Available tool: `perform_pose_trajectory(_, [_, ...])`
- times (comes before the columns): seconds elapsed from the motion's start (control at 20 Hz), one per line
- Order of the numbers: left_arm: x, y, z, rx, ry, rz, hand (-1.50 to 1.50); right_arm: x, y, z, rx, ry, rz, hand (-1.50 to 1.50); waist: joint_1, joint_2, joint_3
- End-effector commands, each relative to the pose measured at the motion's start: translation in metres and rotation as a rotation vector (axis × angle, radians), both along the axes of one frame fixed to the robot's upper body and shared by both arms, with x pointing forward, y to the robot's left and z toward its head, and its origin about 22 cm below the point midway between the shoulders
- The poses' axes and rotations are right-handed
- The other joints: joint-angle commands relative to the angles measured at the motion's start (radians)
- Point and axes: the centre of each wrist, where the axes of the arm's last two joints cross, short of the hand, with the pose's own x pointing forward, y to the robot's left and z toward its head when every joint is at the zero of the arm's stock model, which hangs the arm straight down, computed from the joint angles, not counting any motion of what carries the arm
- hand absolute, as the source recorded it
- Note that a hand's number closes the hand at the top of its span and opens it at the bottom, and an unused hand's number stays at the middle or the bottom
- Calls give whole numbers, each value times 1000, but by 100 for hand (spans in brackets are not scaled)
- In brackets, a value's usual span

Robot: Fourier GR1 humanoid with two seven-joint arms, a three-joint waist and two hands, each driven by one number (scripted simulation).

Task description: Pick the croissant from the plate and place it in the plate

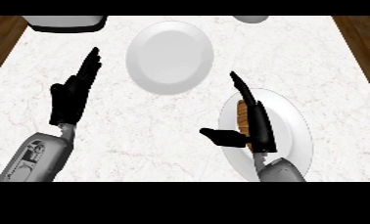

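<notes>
A brown croissant (243,118) lies on the white plate (289,120) at the lower right, mostly hidden under my right hand (257,125). That hand reaches over the plate with fingers straight and thumb spread to the left, the croissant just beside the palm. A second, bare white plate (171,56) sits at the upper middle of the marble counter. My left hand (72,93) rests open at the left, fingers pointing up and away from both plates.
A white appliance with a dark base (65,21) stands at the counter's back left. A white rounded object (251,18) shows at the back edge right of centre. Wooden floor borders the counter on both sides.
</notes>
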Motion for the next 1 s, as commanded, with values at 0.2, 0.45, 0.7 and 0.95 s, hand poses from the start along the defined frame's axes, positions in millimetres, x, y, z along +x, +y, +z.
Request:
perform_pose_trajectory(0.2, [0, -3, 7, 3, -5, 14, 0, -35, -17, 24, -187, -154, -107, -150, -17, -5, 1])
perform_pose_trajectory(0.45, [0, 0, 6, -20, 17, -4, 0, -27, -63, 77, -394, 29, -93, -150, -19, -5, -1])
perform_pose_trajectory(0.7, [-3, 1, 14, -4, 15, 0, 0, -28, -78, 107, -550, 271, -6, -150, -8, -5, 0])
perform_pose_trajectory(0.95, [-2, -21, -4, 0, 15, 0, 0, -15, -80, 129, -615, 378, 38, -150, -4, 0, 1])
